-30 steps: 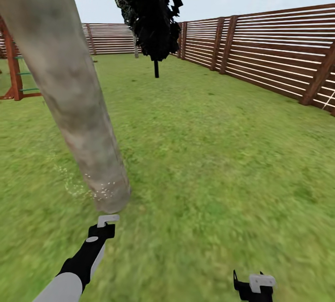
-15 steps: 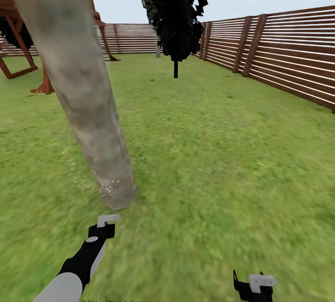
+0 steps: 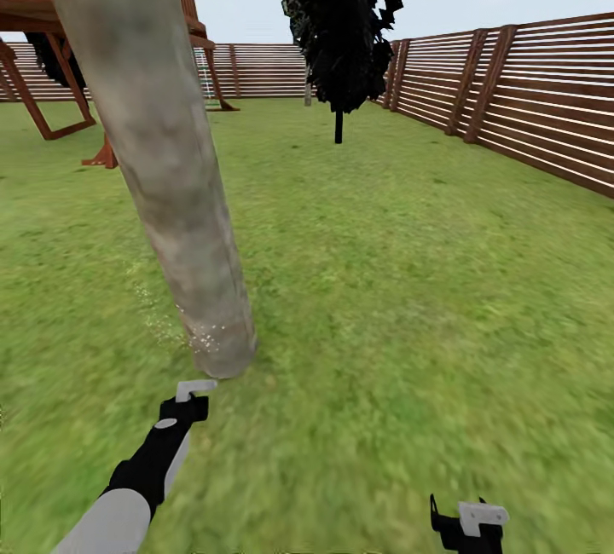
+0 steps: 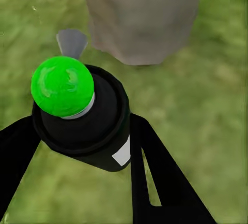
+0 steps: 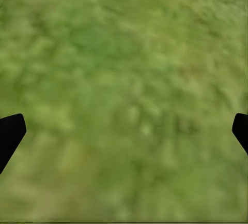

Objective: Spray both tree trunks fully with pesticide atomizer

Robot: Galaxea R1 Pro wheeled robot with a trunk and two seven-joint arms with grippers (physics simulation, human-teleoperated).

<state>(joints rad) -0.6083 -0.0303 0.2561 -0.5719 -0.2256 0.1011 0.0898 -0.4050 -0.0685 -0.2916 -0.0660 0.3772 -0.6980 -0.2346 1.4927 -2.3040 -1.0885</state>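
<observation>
My left gripper (image 4: 82,125) is shut on the pesticide atomizer (image 4: 106,107), a small dark bottle with a white label. The dot on its top glows green. Just beyond it stands the base of a tree trunk (image 4: 142,17). In the head view this thick grey-brown trunk (image 3: 170,179) rises from the grass, leaning up to the left, and my left gripper (image 3: 193,394) sits right in front of its foot. White pesticide specks (image 3: 205,337) dot the lowest part of the bark and the grass to its left. My right gripper (image 3: 471,524) hangs open over bare lawn (image 5: 124,79).
A dark columnar tree (image 3: 341,17) stands further back in the middle. A brown slat fence (image 3: 529,102) runs along the right and the far side. A red-brown wooden play frame (image 3: 51,68) stands at the far left. Lawn (image 3: 409,281) stretches to the right of the trunk.
The whole picture has slid right, so the camera has turned left, bringing the play frame into sight. My left gripper now sits slightly higher in the picture, closer to the trunk's foot.
</observation>
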